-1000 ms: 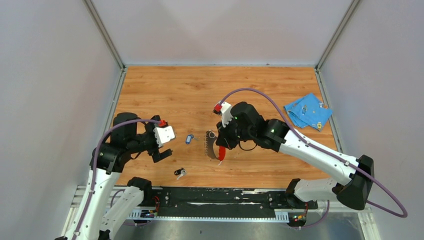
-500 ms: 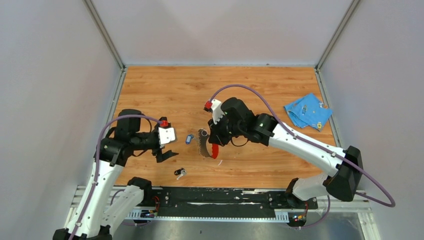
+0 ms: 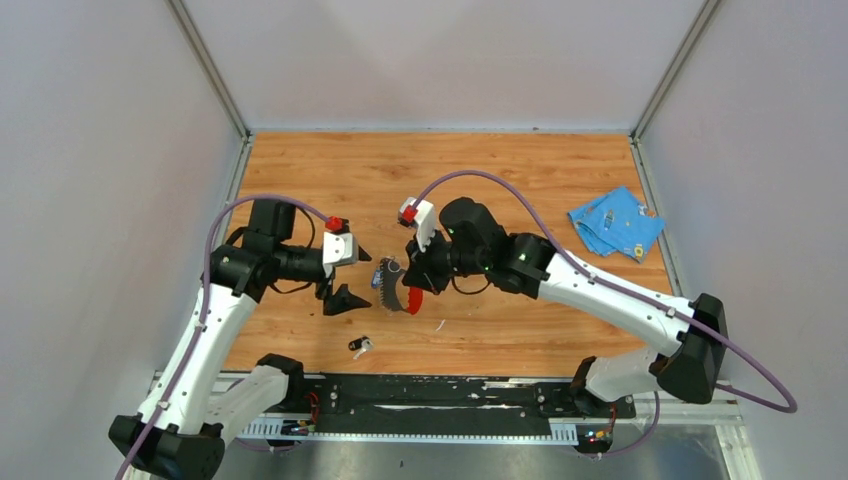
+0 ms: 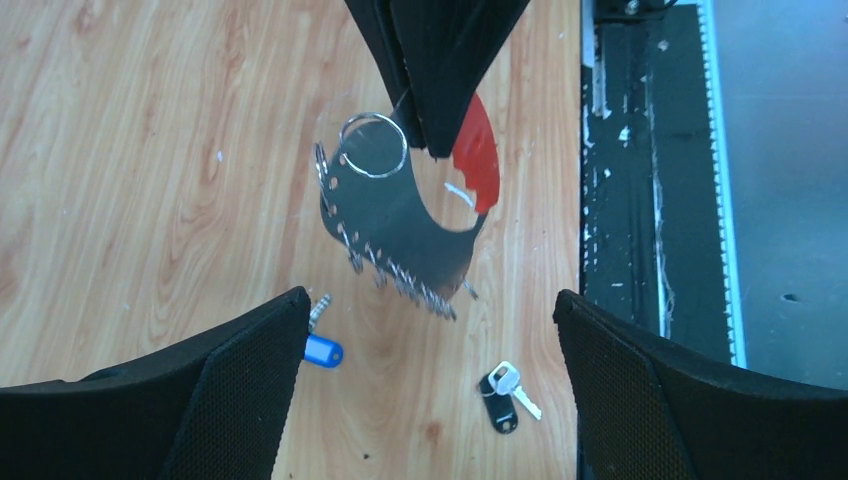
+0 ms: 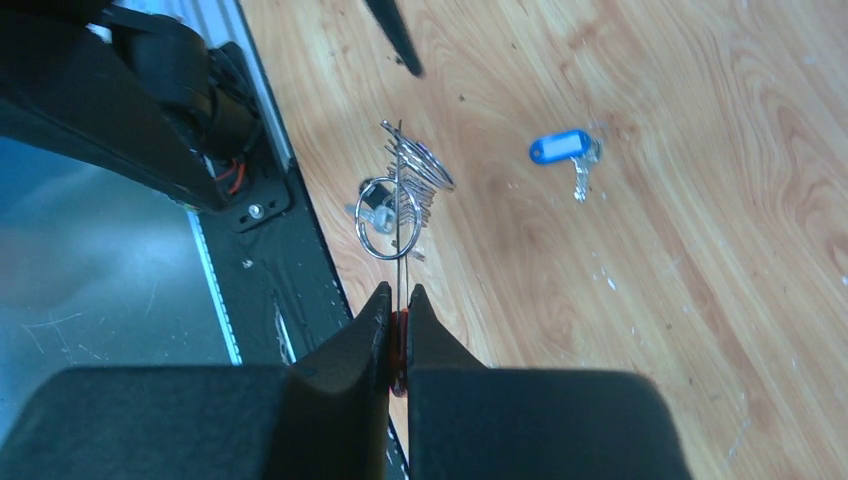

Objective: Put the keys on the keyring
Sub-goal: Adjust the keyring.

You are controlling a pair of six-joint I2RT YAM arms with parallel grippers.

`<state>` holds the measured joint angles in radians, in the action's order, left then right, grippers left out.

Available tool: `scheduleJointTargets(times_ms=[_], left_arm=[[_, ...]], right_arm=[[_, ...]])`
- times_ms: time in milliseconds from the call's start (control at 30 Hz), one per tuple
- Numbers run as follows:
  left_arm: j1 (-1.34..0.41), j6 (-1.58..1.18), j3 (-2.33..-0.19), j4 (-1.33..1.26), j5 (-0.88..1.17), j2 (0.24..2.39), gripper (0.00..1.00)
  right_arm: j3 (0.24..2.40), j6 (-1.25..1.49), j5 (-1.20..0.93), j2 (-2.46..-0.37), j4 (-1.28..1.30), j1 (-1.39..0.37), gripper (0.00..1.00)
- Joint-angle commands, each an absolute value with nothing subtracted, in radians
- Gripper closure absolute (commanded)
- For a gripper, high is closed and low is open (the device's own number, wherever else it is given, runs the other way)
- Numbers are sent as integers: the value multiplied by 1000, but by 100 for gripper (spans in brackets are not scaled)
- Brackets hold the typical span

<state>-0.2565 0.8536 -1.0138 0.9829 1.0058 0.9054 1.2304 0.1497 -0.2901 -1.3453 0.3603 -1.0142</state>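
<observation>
Right gripper point(image 5: 398, 300) pressed together on the red end of the keyring point(image 4: 390, 215), which is held edge-on to its own wrist camera. The metal ring point(image 4: 373, 145) is free. Left gripper point(image 3: 362, 279) spread wide, holding nothing, just left of the fob. Blue key point(image 4: 322, 350) lies on the table point(image 3: 500, 170) between the grippers. Black key point(image 4: 497, 410) lies nearer, towards the front rail. Only the top view shows the blue cloth point(image 3: 615, 222) at the far right, with small bits on it too small to identify.

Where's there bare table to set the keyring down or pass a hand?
Bare: the far strip of table, left of the blue cloth; also near wood right of the keyring. Crowded: centre-left, with left gripper, right gripper, blue key, black key.
</observation>
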Motion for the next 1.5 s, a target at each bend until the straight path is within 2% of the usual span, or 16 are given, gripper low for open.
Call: scheduleJointTargets(times_ms=[0, 200, 300, 433, 500, 600, 633, 700, 833, 967, 1067, 1167, 1267, 1333, 1400, 1467], left_arm=[[-266, 830, -1052, 985, 1089, 927, 8], [-267, 809, -1056, 983, 1082, 950, 19], [-267, 793, -1058, 982, 1092, 950, 30], [-267, 767, -1053, 982, 1106, 945, 54], [-267, 764, -1045, 982, 1123, 942, 68], [-267, 744, -1045, 982, 1148, 942, 96], [-267, 735, -1046, 982, 1155, 943, 100], [-267, 727, -1046, 980, 1166, 938, 100], [-267, 730, -1045, 980, 1187, 919, 100], [-267, 719, -1047, 980, 1217, 908, 100], [-267, 709, -1052, 981, 1235, 901, 100], [-267, 706, -1055, 981, 1241, 897, 100], [-267, 703, -1055, 983, 1228, 897, 98], [-267, 708, -1061, 983, 1188, 900, 65], [-267, 718, -1077, 983, 1124, 901, 53], [-267, 741, -1096, 982, 1059, 895, 46]], right_arm=[[1208, 103, -335, -1292, 245, -1059, 100], [1222, 68, -326, -1294, 230, -1106, 100], [1223, 59, -314, -1291, 216, -1126, 100], [1223, 53, -301, -1287, 203, -1140, 100], [1221, 53, -299, -1283, 198, -1145, 100], [1220, 56, -309, -1282, 188, -1149, 100], [1218, 60, -311, -1282, 188, -1149, 100], [1215, 71, -319, -1279, 187, -1149, 100], [1202, 100, -329, -1255, 182, -1144, 86], [1158, 134, -352, -1216, 127, -1129, 81], [1140, 156, -372, -1207, 89, -1117, 85], [1142, 163, -396, -1206, 72, -1114, 99], [1140, 161, -412, -1200, 70, -1114, 100], [1153, 151, -399, -1206, 114, -1114, 100], [1181, 134, -373, -1216, 193, -1114, 100], [1202, 124, -341, -1223, 259, -1114, 100]])
